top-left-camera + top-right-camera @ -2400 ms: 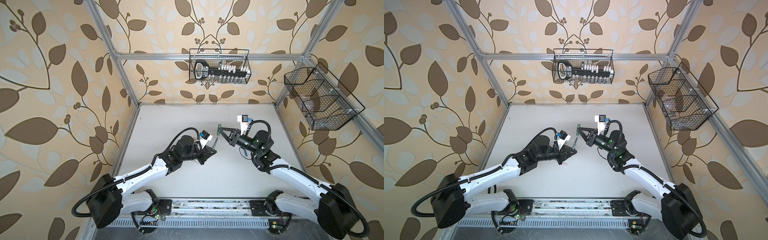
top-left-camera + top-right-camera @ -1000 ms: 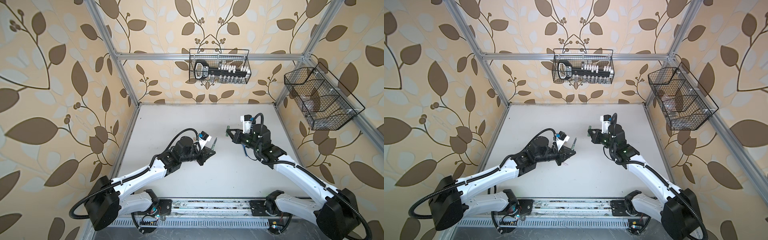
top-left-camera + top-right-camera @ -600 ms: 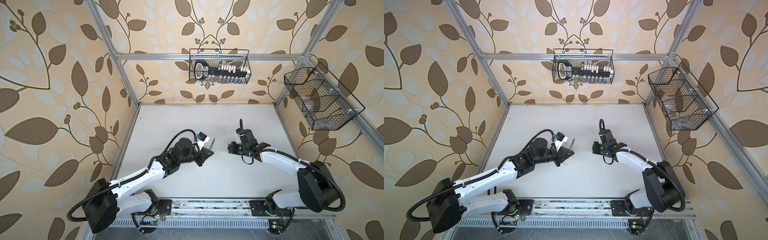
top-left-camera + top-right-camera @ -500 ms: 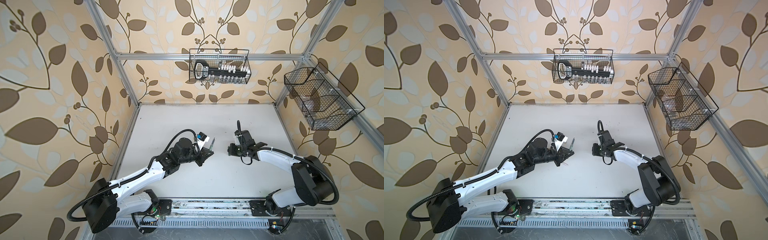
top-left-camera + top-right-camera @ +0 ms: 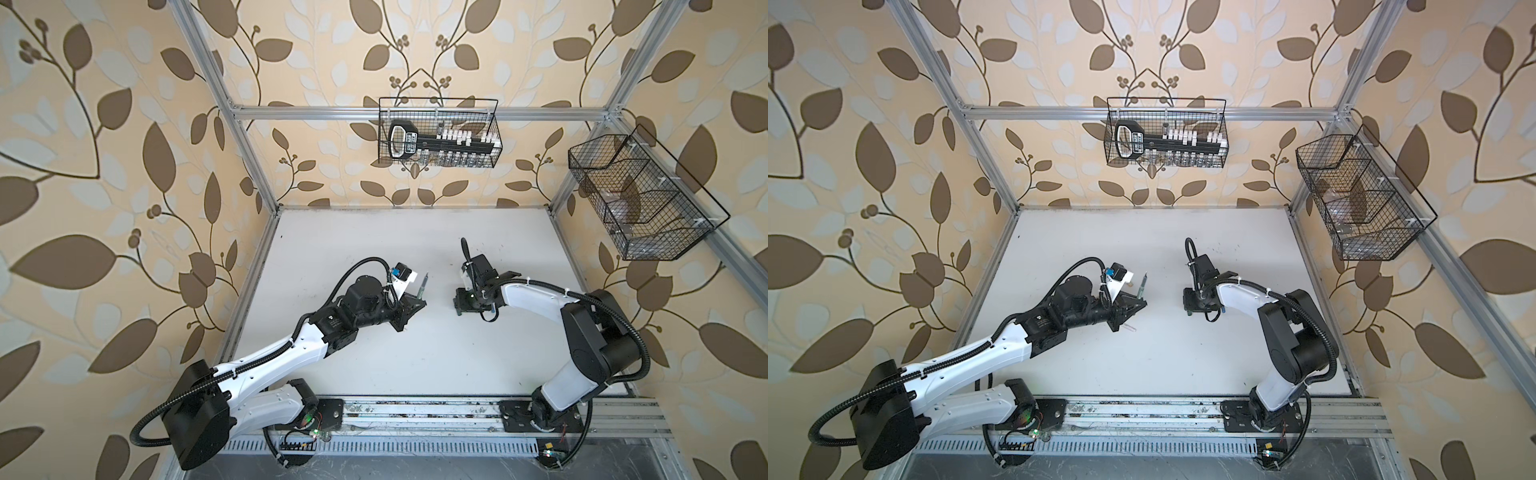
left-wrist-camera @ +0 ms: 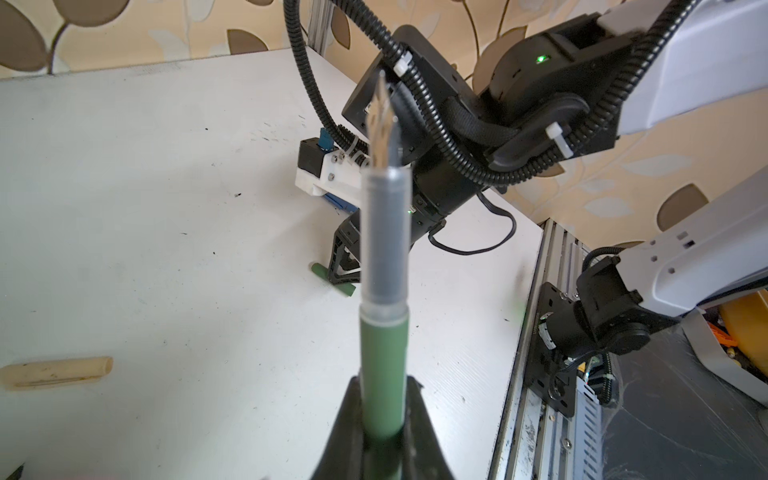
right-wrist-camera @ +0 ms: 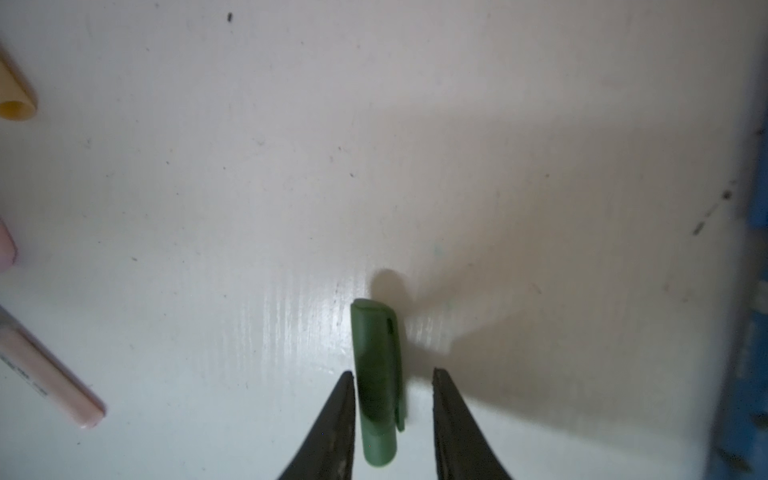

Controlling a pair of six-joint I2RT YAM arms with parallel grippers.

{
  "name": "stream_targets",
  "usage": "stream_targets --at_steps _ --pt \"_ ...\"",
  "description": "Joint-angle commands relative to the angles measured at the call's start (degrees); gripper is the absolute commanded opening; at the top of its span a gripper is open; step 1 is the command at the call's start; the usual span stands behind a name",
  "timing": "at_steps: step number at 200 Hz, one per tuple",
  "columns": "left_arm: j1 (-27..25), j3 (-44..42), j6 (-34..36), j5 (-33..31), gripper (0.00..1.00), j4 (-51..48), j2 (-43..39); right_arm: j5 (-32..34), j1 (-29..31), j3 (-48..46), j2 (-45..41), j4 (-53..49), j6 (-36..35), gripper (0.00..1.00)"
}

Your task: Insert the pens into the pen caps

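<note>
My left gripper (image 6: 384, 415) is shut on the dark green pen (image 6: 384, 361), whose grey section and pointed tip stick out away from the jaws. Both top views show this pen (image 5: 423, 284) (image 5: 1143, 284) raised above the table's middle in the left gripper (image 5: 415, 305) (image 5: 1136, 307). To its right, my right gripper (image 5: 463, 305) (image 5: 1190, 307) points down at the table. The dark green pen cap (image 7: 376, 374) lies flat there between the jaws of the right gripper (image 7: 393, 372), which stand apart, with a gap on one side. The left wrist view shows this cap (image 6: 318, 270) under the right gripper (image 6: 343, 266).
A tan cap (image 6: 56, 372) (image 7: 14, 95) and a pale pink pen (image 7: 45, 370) lie on the white table (image 5: 415, 374). Something blue (image 7: 756, 291) shows blurred at the right wrist view's edge. Wire baskets hang on the back wall (image 5: 438, 139) and right wall (image 5: 640, 199).
The right arm swung away from the pen and down to the table with the green cap. Its jaws have opened, and the cap now lies on the table. The left arm barely moved.
</note>
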Motion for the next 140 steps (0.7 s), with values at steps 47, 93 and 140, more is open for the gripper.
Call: stream_targets --at_steps 47,93,140 --pt "-0.4 -0.5 1.7 -1.0 0.04 0.5 -1.2 2.6 1.0 11.5 4.7 -13.8 -8.0 0.43" --pt "-0.4 -0.6 2.1 -1.6 0.04 -0.2 -1.5 4.3 3.8 17.5 12.5 -18.8 -10.4 0.44" --pt "-0.4 -0.7 2.2 -2.1 0.04 -0.5 -2.1 9.4 4.8 20.4 16.0 -21.5 -11.3 0.45"
